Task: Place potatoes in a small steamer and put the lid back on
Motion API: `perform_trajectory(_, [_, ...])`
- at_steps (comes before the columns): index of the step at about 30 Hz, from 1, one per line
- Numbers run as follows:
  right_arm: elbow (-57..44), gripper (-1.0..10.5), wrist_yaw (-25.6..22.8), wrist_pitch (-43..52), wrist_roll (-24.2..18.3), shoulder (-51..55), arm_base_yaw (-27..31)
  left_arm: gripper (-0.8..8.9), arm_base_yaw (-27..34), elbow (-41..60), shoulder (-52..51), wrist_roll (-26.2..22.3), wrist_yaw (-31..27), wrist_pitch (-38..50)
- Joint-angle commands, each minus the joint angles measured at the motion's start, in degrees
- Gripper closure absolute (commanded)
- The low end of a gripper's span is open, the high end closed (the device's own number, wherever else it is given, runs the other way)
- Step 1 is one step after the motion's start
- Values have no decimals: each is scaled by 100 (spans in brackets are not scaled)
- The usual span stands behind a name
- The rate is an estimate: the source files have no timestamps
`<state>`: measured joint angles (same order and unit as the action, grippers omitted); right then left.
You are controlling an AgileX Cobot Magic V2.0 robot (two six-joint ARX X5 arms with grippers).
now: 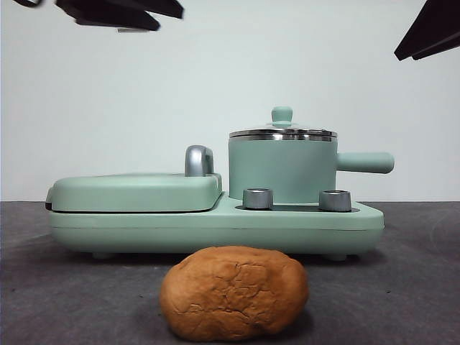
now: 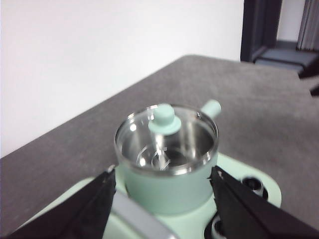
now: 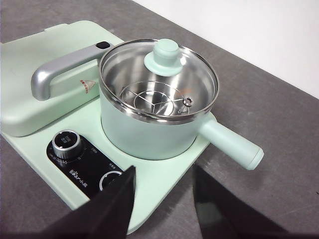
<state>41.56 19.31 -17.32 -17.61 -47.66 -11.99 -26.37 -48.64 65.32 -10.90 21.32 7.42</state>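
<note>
The mint-green cooker base (image 1: 215, 226) stands on the grey worktop (image 1: 402, 287), its flat griddle cover (image 1: 136, 190) closed. The small steamer (image 1: 282, 172) sits on the base, the lid (image 3: 159, 74) on it. Only the front view shows the bread roll (image 1: 233, 292), on the worktop before the base. Left gripper (image 2: 162, 186) hangs part open, clear of the steamer; right gripper (image 3: 164, 191) hangs open, holding nothing.
</note>
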Motion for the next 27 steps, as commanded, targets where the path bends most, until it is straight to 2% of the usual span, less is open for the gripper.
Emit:
perform_trajectory(1, [98,764,15,57,122,-17,-26,509,-138,-136,393,549,-24,540])
perform_trajectory(7, [98,764,15,66,227,-17,-26,512,-393,-413,1287,894,-55,1167])
perform_trajectory(27, [98,764,15,101,372,-17,-26,510,-997,-3322,4076,890,-87,973])
